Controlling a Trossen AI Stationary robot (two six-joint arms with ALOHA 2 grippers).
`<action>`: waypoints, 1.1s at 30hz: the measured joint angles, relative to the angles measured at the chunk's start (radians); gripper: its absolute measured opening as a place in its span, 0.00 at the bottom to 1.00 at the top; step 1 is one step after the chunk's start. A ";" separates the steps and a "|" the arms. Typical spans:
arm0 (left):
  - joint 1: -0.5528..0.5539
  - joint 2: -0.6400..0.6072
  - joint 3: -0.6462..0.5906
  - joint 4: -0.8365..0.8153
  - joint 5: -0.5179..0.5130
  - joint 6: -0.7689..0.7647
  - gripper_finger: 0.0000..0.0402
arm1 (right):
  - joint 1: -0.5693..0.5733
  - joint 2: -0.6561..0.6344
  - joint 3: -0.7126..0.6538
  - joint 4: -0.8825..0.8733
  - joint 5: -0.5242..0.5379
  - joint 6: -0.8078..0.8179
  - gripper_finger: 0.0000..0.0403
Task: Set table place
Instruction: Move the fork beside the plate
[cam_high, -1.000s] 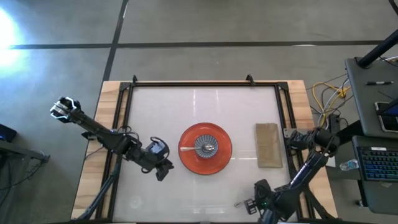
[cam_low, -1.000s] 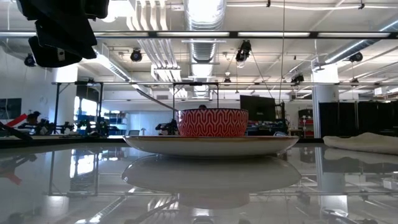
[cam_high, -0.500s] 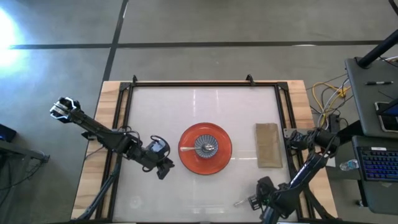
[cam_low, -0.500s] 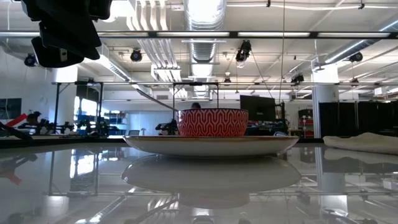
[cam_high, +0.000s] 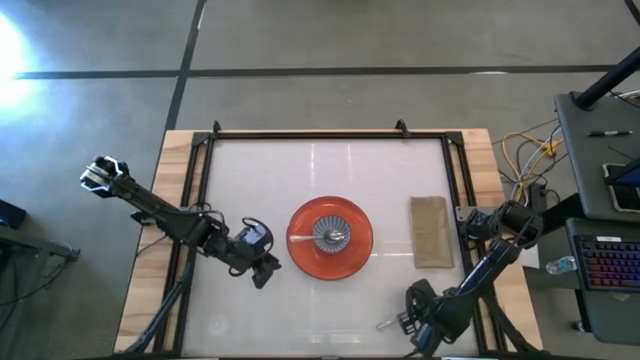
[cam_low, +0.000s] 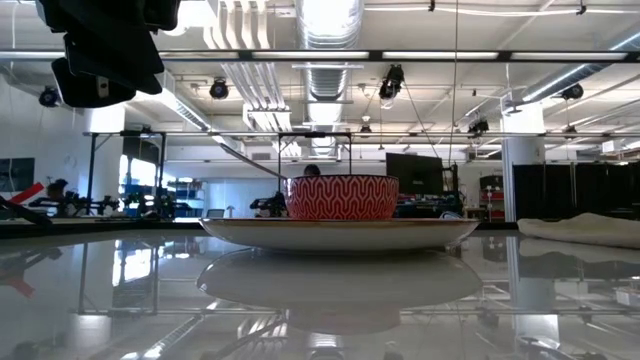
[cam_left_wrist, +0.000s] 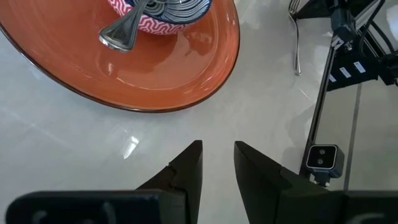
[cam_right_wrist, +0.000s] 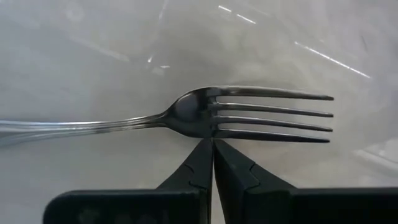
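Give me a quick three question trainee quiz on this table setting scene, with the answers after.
1. True or false: the spoon lies on the napkin.
2. Which gripper is beside the fork? A) left B) right
3. What sits on the orange plate?

Key:
1. False; it rests in the bowl.
2. B; the right gripper is shut beside it, the left gripper is open beside the plate.
3. The bowl.

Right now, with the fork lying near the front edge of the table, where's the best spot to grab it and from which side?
Probably the handle of the fork, from straight above: it lies flat on the table, so fingers must straddle the thin handle. The right hand sits beside it, shut on nothing; the plate is well clear.
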 joint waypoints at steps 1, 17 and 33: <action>0.000 0.000 0.000 0.000 0.000 0.000 0.19 | -0.008 0.000 0.000 -0.002 0.000 -0.014 0.02; 0.000 0.000 0.000 0.000 0.000 -0.002 0.19 | -0.078 0.004 -0.007 -0.033 0.135 -0.031 0.02; 0.000 0.000 -0.003 0.000 0.001 0.001 0.19 | -0.198 0.003 -0.011 -0.020 0.300 -0.168 0.02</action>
